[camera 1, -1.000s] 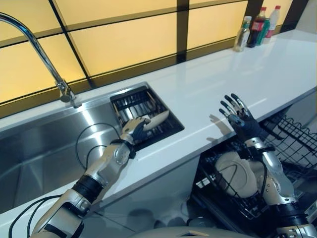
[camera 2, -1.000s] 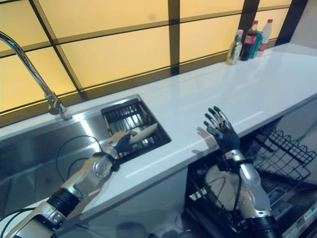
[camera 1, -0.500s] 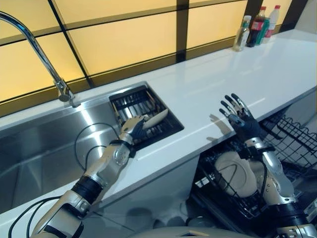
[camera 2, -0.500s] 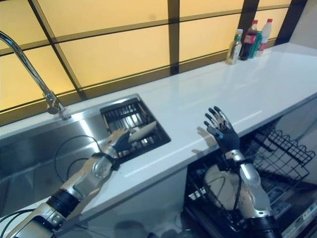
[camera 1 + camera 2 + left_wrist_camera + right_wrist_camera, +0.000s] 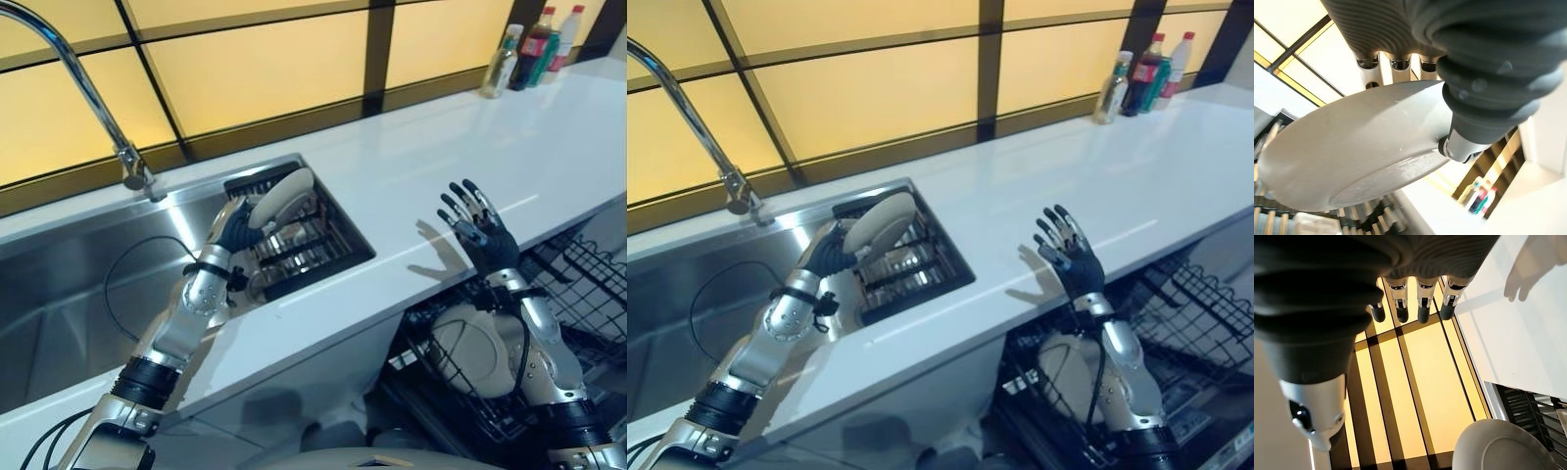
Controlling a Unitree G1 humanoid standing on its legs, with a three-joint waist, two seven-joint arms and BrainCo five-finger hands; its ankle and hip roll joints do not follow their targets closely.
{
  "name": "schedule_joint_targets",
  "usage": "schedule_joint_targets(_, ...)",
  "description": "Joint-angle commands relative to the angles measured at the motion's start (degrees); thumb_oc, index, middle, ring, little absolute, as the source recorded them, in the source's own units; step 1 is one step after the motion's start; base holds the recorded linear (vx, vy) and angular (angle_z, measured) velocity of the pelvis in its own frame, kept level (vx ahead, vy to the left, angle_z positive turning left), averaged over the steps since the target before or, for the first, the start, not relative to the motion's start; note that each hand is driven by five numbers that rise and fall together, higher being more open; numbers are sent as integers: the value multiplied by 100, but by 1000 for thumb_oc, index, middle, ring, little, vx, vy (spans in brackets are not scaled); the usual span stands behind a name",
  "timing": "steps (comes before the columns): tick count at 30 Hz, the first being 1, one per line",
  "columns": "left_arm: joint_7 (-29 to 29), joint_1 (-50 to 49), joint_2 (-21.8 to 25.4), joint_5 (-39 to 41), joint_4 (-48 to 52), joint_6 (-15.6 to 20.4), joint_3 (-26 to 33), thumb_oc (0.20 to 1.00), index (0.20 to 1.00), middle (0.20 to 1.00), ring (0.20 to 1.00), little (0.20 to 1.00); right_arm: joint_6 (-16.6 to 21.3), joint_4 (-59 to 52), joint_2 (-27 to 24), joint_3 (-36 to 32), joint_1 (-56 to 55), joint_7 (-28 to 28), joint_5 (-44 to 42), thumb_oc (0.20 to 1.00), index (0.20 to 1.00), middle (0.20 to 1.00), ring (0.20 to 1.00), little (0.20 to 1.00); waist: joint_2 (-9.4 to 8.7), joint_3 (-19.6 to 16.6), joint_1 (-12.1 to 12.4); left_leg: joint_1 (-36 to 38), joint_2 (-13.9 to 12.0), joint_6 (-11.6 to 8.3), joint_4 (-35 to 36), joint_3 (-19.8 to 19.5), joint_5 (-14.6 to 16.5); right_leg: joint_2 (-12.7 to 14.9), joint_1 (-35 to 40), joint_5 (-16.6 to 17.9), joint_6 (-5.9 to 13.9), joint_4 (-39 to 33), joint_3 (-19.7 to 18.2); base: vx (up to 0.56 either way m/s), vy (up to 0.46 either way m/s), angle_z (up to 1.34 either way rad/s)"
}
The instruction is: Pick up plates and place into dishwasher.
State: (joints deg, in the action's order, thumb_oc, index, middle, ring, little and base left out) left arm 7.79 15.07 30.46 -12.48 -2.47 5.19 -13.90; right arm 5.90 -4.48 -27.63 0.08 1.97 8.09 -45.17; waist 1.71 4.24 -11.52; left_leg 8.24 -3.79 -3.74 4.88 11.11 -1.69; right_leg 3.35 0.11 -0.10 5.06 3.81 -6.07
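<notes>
My left hand (image 5: pixel 233 227) is shut on a pale grey plate (image 5: pixel 281 196), pinching it between thumb and fingers above the black dish rack (image 5: pixel 312 247) in the sink. In the left wrist view the plate (image 5: pixel 1352 147) lies against the fingers (image 5: pixel 1371 73). My right hand (image 5: pixel 480 230) is raised open over the counter's front edge, fingers spread and holding nothing. Below it the open dishwasher's lower rack (image 5: pixel 578 284) holds a pale plate (image 5: pixel 480 348) standing on edge.
A steel sink (image 5: pixel 69 284) with a tall curved tap (image 5: pixel 59 69) lies at the left. The white counter (image 5: pixel 470 147) runs to the right, with four bottles (image 5: pixel 534 49) at its far end against the yellow window wall.
My left hand has lifted the plate up out of the dish rack and tilted it upright. The right hand has stayed where it was. The camera has shifted slightly.
</notes>
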Motion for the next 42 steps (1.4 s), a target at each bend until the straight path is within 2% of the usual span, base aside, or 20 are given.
schedule_joint_targets(1,-456,-20,13,1537,699,518,524,200,200,200,200,200,318,-486,213,-398,143,-22,5,1000,1000,1000,1000,1000,-162,-91,120,-502,247,459,-854,-418,688,-77,-302,-63,276,294,50,-16,16,9)
schedule_joint_targets(4,-991,-105,-295,2720,982,707,602,200,200,200,200,200,352,-486,304,-373,116,2,80,1000,1000,1000,1000,1000,-157,-104,135,-496,244,447,-819,-447,676,-78,-283,-57,262,264,57,-18,14,2)
schedule_joint_targets(8,-1287,-140,-580,3744,1305,879,681,200,200,200,200,200,403,-502,321,-359,135,45,99,1000,1000,1000,1000,1000,-153,-134,134,-491,251,436,-797,-450,668,-77,-282,-51,252,254,40,-16,13,0)
schedule_joint_targets(10,-1536,-113,-644,4438,1452,882,707,200,200,200,200,200,442,-533,289,-364,171,63,53,1000,1000,1000,1000,1000,-149,-157,135,-493,255,435,-788,-446,665,-79,-290,-47,249,251,26,-39,26,-1)
schedule_joint_targets(13,-2286,-55,-803,5565,1699,812,623,200,200,200,200,200,458,-583,284,-333,251,61,41,1000,1000,1000,1000,1000,-139,-176,141,-505,263,439,-779,-451,657,-87,-301,-34,243,249,7,-42,22,-2)
schedule_joint_targets(15,-2648,-7,-917,6045,1897,763,479,200,200,200,200,200,373,-608,328,-263,319,73,122,1000,1000,1000,1000,1000,-124,-189,145,-510,276,443,-775,-470,661,-90,-310,-28,244,255,-11,-44,25,-2)
schedule_joint_targets(18,-2742,78,-941,6086,2056,775,296,200,200,200,200,200,265,-669,310,-57,409,94,216,1000,1000,1000,1000,1000,-111,-202,146,-505,293,451,-769,-480,656,-89,-316,-21,246,267,-35,-23,16,0)
schedule_joint_targets(30,-2678,61,-1026,6224,1842,654,-147,200,200,200,200,200,-957,-1119,283,548,718,782,-902,1000,1000,1000,1000,1000,-154,-276,181,-489,302,480,-692,-460,635,-74,-351,-24,271,296,-62,-3,1,0)
schedule_joint_targets(42,-2515,38,-1014,5992,1568,762,-331,200,200,200,200,200,-1263,-1398,407,844,797,1540,-1501,1000,1000,1000,1000,1000,-189,-320,222,-498,301,497,-638,-432,609,-32,-341,-14,304,258,-39,-2,-1,0)
